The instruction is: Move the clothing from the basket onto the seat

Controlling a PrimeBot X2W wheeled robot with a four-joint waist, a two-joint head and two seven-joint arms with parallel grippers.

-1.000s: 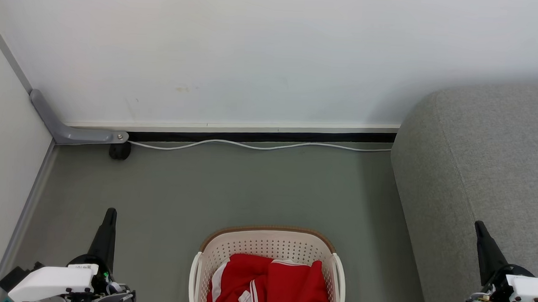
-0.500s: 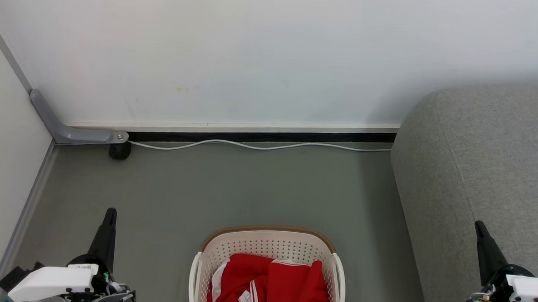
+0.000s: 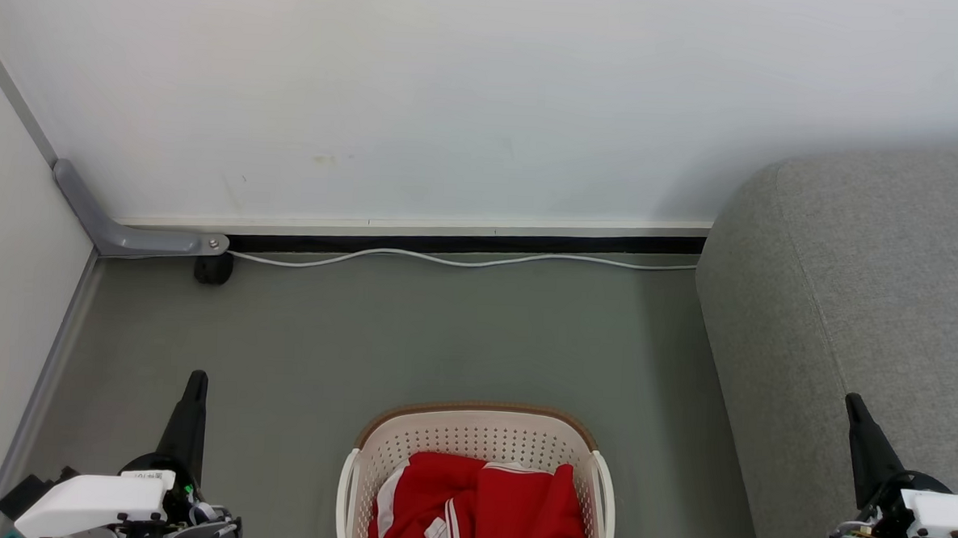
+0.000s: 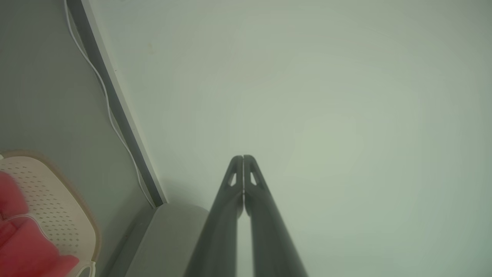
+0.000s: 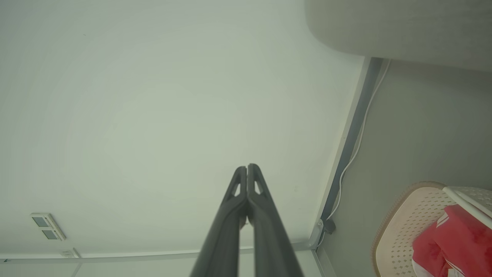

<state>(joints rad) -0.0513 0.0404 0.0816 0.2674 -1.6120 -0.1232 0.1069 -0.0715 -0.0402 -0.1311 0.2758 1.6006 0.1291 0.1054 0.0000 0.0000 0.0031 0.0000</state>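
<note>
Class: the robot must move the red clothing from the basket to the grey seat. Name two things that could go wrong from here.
The clothing lies bunched in the basket, so one grab may lift only a loose fold, which could slip. Dropped near the rounded edge of the seat, a garment might slide to the floor.

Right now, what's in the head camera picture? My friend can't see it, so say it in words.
A cream basket of red clothing sits on the grey floor, bottom middle, with a big grey seat to its right. The left gripper and right gripper point up from the lower corners.
</note>
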